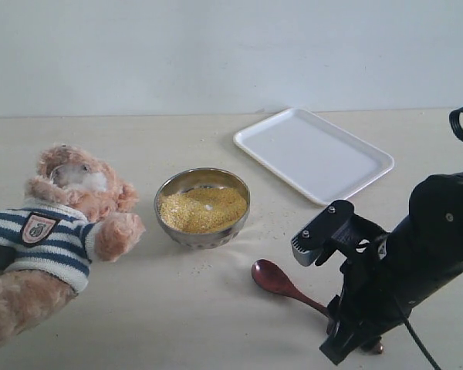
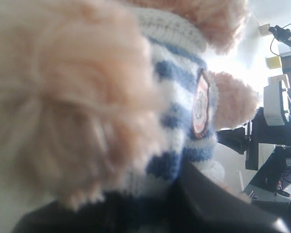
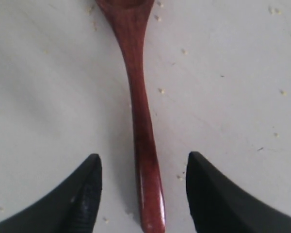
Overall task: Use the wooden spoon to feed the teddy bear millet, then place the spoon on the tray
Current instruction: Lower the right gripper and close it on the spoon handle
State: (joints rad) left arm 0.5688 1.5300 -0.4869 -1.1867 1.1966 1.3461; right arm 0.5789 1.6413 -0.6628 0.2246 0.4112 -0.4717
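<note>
The teddy bear [image 1: 62,231] leans at the left in its striped shirt, muzzle up, one paw next to the steel bowl [image 1: 166,196] of millet [image 1: 203,208]. In the left wrist view the teddy bear [image 2: 174,107] fills the picture, and my left gripper [image 2: 155,204] is shut on its shirt low on the body. The wooden spoon [image 1: 282,281] lies flat on the table in front of the bowl. My right gripper [image 1: 353,335] is down over the handle's end. It stands open, and the wooden spoon [image 3: 138,97] runs between its fingers [image 3: 87,194] untouched. The white tray [image 1: 316,154] lies at the back right.
Loose millet grains [image 3: 161,91] are scattered on the beige table [image 1: 216,308] around the spoon and in front of the bowl. A pale wall closes the back. The right arm's dark body [image 1: 424,247] fills the lower right corner.
</note>
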